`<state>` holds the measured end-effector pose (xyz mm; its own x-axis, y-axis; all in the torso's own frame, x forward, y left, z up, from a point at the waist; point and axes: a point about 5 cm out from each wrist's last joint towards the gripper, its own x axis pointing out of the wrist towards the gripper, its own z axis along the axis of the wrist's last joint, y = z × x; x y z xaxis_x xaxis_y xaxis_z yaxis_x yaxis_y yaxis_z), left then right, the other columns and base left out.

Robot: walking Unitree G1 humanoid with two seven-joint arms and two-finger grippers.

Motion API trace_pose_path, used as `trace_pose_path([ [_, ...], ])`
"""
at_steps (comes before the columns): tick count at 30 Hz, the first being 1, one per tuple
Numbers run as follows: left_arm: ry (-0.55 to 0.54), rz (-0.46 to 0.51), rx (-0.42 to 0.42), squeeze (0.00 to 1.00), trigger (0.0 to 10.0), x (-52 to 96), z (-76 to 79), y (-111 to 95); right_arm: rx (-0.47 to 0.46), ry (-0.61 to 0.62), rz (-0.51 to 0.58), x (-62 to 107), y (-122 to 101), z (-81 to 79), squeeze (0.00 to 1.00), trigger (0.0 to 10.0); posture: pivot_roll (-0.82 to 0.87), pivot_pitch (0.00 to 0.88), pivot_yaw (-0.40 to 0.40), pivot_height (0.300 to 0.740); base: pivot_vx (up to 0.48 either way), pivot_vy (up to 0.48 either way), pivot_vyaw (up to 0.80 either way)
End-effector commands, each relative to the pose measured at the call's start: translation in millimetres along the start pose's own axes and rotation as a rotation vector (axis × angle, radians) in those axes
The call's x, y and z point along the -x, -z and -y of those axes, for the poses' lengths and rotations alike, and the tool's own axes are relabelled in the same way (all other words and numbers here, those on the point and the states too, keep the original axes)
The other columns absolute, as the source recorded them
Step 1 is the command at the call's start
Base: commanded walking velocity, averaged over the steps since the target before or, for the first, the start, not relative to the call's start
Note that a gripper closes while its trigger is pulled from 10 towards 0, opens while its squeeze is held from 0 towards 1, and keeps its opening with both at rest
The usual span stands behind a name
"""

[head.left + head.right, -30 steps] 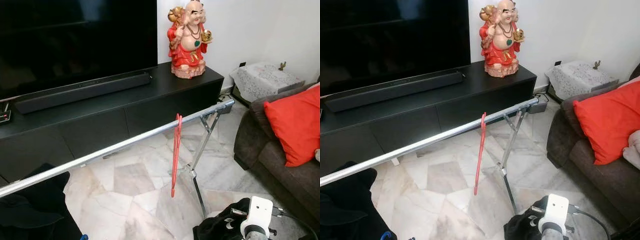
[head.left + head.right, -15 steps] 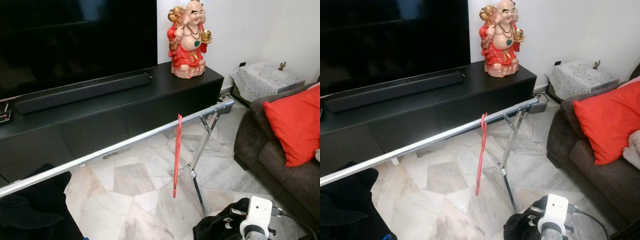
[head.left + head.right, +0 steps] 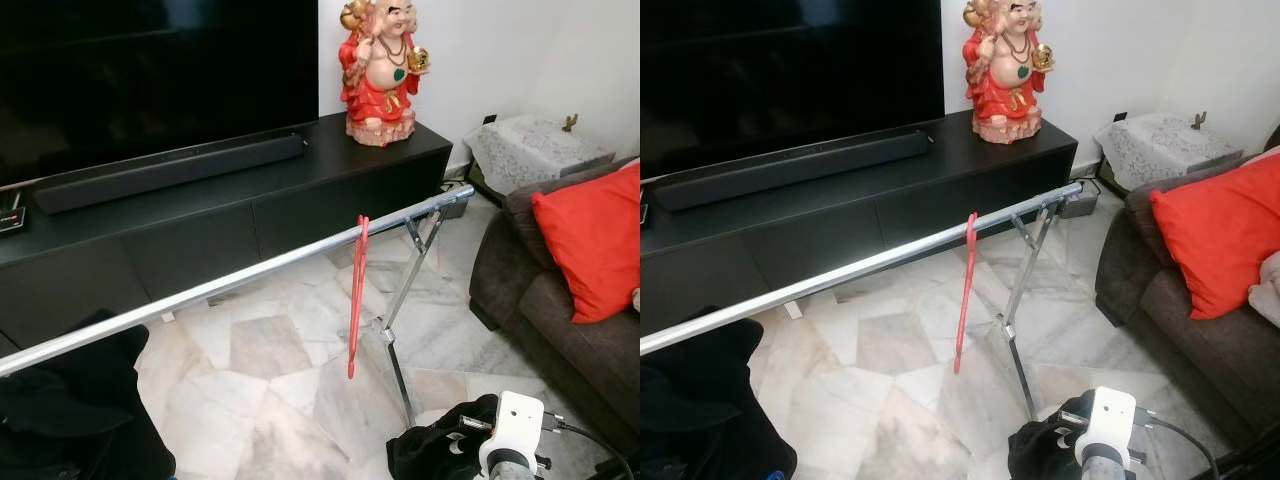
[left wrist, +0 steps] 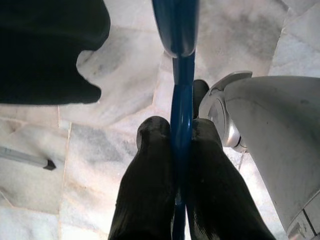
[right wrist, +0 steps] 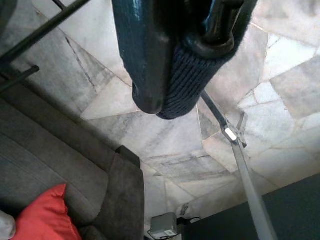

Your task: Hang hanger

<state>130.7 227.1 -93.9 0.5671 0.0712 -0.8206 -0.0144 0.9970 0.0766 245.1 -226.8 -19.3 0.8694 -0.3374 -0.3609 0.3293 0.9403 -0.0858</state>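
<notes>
Hanging on the silver rail point(image 3: 250, 272), the red hanger point(image 3: 355, 297) sits at twelve o'clock; left gripper point(image 4: 177, 165) fingers clamp a blue hanger point(image 4: 181, 95); the right gripper's point(image 5: 170, 75) finger state cannot be told.

Head views: evenly bright, soft daylight — no hard shadows on the marble floor point(image 3: 260, 350). White wall point(image 3: 520, 50) near overexposed. Television screen point(image 3: 150, 70) very dark, faint reflections only. Rail point(image 3: 250, 270) shows a bright specular streak along its length. Both sharp, no motion blur; slight bowing toward the edges.

Left wrist view: floor well lit, black fingers point(image 4: 150, 190) underexposed and detailless; blue hanger point(image 4: 181, 100) close to the lens, soft.

Right wrist view: near dark knitted object point(image 5: 170, 55) out of focus — floor and sofa point(image 5: 60, 150) beyond sharper, moderately lit.
</notes>
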Motion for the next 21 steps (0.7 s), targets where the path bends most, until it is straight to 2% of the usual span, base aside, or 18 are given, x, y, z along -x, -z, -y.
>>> trace_pose_path([
  [1,-0.018,-0.022,-0.003,0.0,10.0,2.8,-4.7,7.9,0.0,-0.006,-0.002,0.4,0.4,-2.3,0.0,10.0,0.15,0.047,0.015,0.74,-0.27,0.0,0.0],
  [21,-0.02,-0.027,-0.009,0.0,10.0,3.7,-8.7,8.8,-0.002,-0.011,-0.005,1.2,1.5,-3.3,0.0,10.0,0.15,0.042,0.017,0.74,-0.277,0.0,0.0],
])
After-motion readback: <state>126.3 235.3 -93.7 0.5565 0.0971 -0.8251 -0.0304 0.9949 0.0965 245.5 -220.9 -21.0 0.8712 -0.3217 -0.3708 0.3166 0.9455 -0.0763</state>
